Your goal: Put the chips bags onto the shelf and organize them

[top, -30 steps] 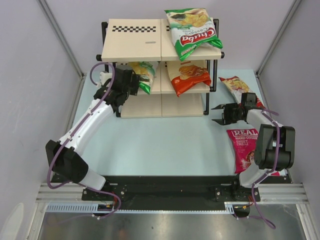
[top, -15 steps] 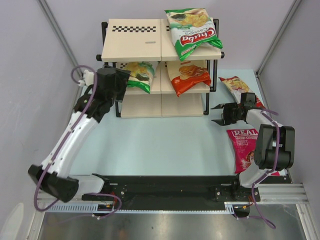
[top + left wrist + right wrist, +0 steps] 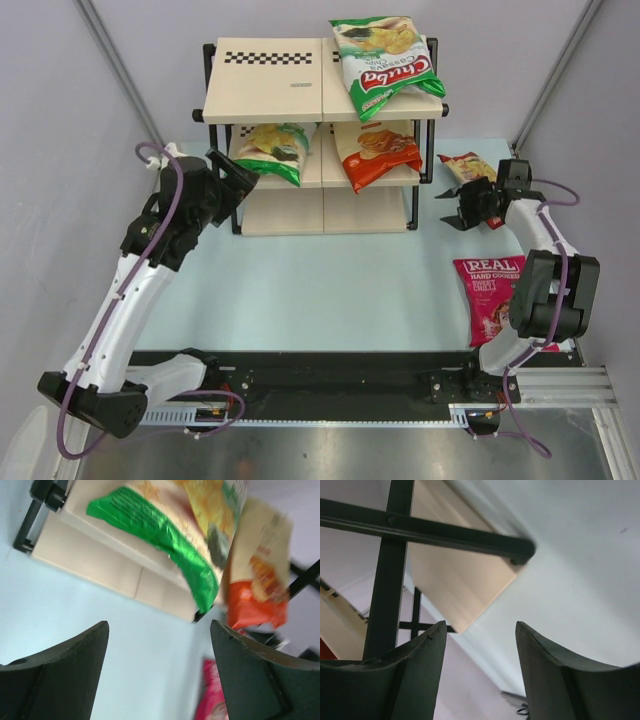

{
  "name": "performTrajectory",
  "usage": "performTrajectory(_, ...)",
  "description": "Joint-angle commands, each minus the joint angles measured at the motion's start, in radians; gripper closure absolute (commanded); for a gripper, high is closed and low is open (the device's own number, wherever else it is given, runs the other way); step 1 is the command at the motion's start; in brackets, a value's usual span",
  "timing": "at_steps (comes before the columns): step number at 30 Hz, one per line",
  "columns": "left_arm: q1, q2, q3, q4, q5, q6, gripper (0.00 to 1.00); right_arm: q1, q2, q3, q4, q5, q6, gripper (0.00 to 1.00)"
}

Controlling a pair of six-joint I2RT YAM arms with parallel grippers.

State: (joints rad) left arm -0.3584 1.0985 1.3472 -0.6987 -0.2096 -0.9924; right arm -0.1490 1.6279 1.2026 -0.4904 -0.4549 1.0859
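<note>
Pulling back from the middle tier since a second ago, the left gripper (image 3: 160, 625) is hanging just left of the shelf (image 3: 262, 85), jaws spread wide and holding nothing. One green Chuba bag (image 3: 272, 148) is lying on the left half of that tier, beside the orange cassava bag (image 3: 372, 150). The other Chuba bag (image 3: 385, 62) is sitting on the top board, at its right end.

Meanwhile the right gripper (image 3: 452, 208) is shifting farther from the arm bases, toward the red-and-white bag (image 3: 466, 167) on the table (image 3: 320, 280) right of the shelf. Its fingers are also parted and empty.

Three bags appear shelved, so the step in hand looks like fetching the red-and-white one. That probably calls for turning the right wrist down over it and pinching an edge. The magenta bag (image 3: 488, 295) is waiting nearer, by the right arm.
</note>
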Motion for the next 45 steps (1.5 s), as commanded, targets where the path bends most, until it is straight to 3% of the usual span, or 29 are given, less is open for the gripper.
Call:
performTrajectory(1, 0.001, 0.041, 0.101, -0.135, 0.147, 0.346, 0.14, -0.076, -0.045, 0.077, -0.141, 0.108, -0.225, 0.38)
performTrajectory(5, -0.007, 0.008, 0.037, -0.163, 0.237, 0.466, 0.14, -0.159, -0.077, 0.089, -0.212, 0.18, -0.31, 0.36)
performTrajectory(11, -0.065, 0.039, -0.079, -0.223, 0.506, 0.601, 0.16, -0.283, -0.089, 0.089, -0.24, 0.191, -0.347, 0.28)
performTrajectory(16, -0.134, 0.047, -0.134, -0.236, 0.496, 0.632, 0.15, -0.379, -0.04, 0.089, -0.156, 0.154, -0.307, 0.26)
performTrajectory(28, -0.134, -0.029, -0.243, -0.171, 0.483, 0.575, 0.15, -0.351, 0.124, 0.089, 0.026, 0.16, -0.219, 0.27)
performTrajectory(41, -0.134, 0.049, -0.145, -0.206, 0.437, 0.563, 0.16, -0.322, 0.273, 0.089, 0.194, 0.156, -0.182, 0.29)
performTrajectory(45, -0.136, 0.067, -0.123, -0.24, 0.44, 0.564, 0.16, -0.308, 0.312, 0.089, 0.196, 0.157, -0.216, 0.34)
